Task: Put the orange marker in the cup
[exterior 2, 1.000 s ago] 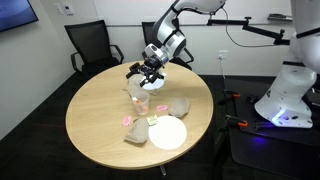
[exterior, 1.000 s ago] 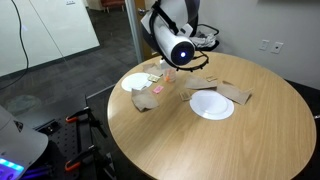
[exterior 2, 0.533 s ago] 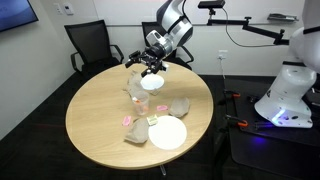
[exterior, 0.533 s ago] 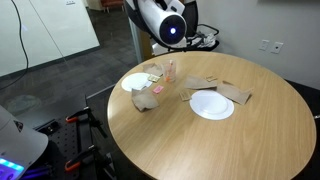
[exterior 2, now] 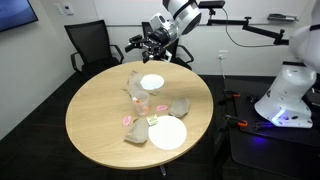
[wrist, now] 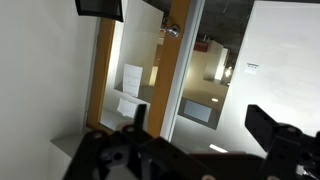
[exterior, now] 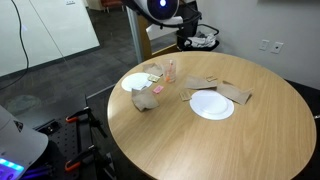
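The cup (exterior: 170, 72) is a small clear tumbler standing on the round wooden table (exterior: 200, 140) between the two white plates. A slim orange marker (exterior: 170, 66) seems to stand inside it. The cup also shows in an exterior view (exterior 2: 141, 102), where the marker can be seen too. My gripper (exterior 2: 141, 43) is high above the table's far edge, well clear of the cup. In the wrist view my gripper (wrist: 205, 135) has its dark fingers wide apart with nothing between them, and it faces a wall and a doorway.
One white plate (exterior: 212, 105) lies near the table's middle and another (exterior: 138, 82) at its far side. Crumpled brown paper (exterior: 236, 94) and small pink scraps (exterior 2: 128, 121) lie around them. Office chairs (exterior 2: 88, 45) stand behind the table.
The arm has risen from lower down to high over the table's far edge. The wrist has tilted up towards the room. The cup and plates have not moved.
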Tool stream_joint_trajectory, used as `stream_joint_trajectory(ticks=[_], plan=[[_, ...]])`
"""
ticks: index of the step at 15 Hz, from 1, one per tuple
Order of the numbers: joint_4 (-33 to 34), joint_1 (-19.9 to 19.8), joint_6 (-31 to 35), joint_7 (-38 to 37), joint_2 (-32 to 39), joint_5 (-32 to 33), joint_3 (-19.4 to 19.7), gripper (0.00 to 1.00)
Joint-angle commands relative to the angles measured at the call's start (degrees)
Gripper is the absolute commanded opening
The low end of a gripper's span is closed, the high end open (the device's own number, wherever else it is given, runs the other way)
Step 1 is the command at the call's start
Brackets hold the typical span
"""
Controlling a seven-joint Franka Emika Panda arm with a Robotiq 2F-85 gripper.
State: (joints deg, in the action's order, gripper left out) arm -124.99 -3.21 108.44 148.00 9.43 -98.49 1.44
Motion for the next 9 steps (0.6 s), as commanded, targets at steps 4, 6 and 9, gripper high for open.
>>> stream_joint_trajectory(ticks=[4, 6, 9], plan=[[-2.3, 0.8, 0.2, -0.6, -6.3, -0.5, 0.4, 1.00], [-0.4, 0.7, -0.1, -0.1, -3.8, 0.1, 0.5, 1.00], [-0.7, 0.8, -0.1, -0.1, -4.4, 0.1, 0.5, 1.00]])
